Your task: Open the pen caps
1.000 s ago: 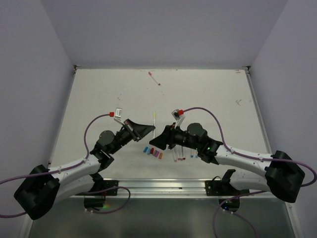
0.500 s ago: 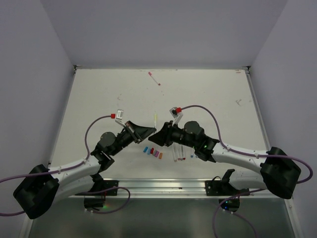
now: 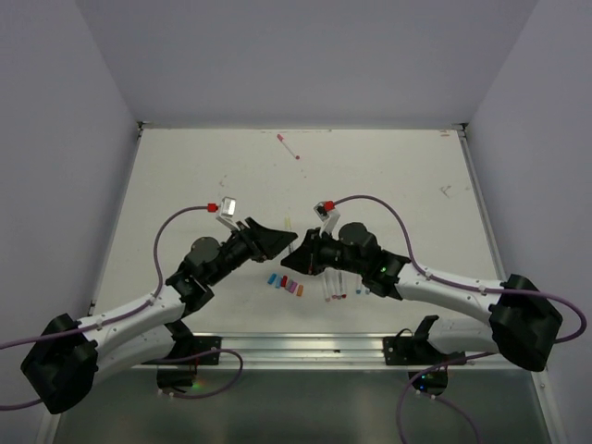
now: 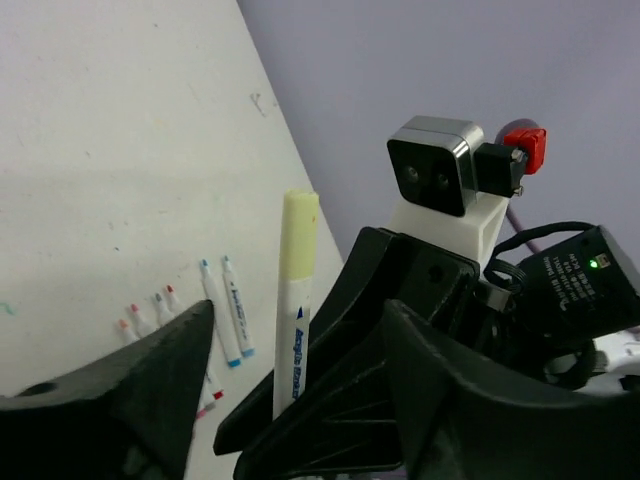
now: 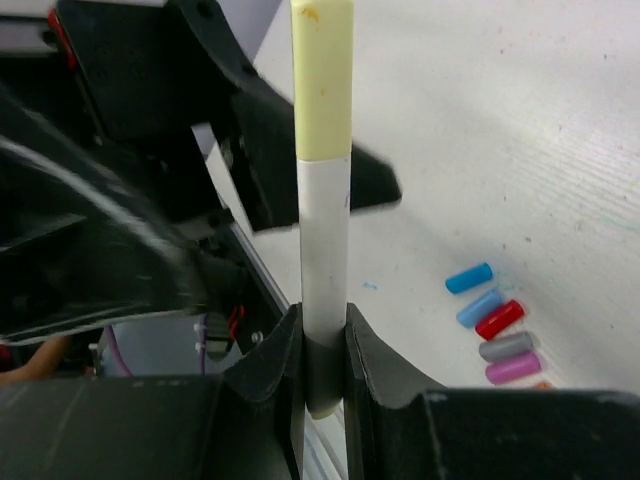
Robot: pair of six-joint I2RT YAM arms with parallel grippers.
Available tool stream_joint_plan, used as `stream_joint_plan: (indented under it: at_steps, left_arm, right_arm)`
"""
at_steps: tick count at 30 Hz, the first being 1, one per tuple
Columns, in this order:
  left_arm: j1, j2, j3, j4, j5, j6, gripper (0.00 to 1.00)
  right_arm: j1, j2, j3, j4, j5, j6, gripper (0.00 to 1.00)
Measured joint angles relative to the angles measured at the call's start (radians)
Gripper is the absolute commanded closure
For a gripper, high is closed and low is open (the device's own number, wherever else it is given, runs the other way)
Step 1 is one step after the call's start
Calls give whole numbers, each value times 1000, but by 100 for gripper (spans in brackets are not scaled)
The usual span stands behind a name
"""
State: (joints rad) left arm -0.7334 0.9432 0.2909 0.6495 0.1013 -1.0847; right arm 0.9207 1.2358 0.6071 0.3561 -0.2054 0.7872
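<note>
Scuffed white table (image 3: pixel 388 185), lilac walls (image 3: pixel 305 55)

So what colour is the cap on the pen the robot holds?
Pale yellow: the cap on the pen shows best in the right wrist view.

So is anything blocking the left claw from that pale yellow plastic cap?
Nothing visible does: the open left gripper sits right by the pale yellow plastic cap of the slim white pen that the right gripper clamps.
</note>
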Motion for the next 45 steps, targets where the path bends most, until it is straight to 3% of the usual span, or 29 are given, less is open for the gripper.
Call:
stream_joint_plan:
  at_steps: [5, 9, 20, 29, 33, 35, 42, 45]
  left_arm:
    - [0, -28, 95, -107, -26, 112, 18]
    - [0, -34, 125, -127, -22, 175, 35]
    - [0, -27, 86, -83, 86, 217, 56]
    - [0, -66, 71, -65, 126, 230, 74]
    - [0, -63, 71, -62, 129, 224, 92]
    - [1, -57, 71, -60, 130, 222, 92]
    - [5, -55, 71, -71, 131, 229, 65]
    - [5, -55, 71, -77, 141, 235, 63]
  right_arm:
    - [0, -52, 16, -112, -39, -31, 100]
    - [-1, -78, 17, -148, -129, -50, 100]
    - [-52, -79, -27, -23, -364, 20, 100]
    - [-78, -54, -64, 97, -452, 95, 100]
    - [-84, -29, -74, 145, -473, 101, 100]
    - [-85, -22, -75, 154, -479, 103, 100]
    - [-91, 3, -91, 209, -499, 114, 100]
    - [-92, 10, -100, 225, -505, 130, 100]
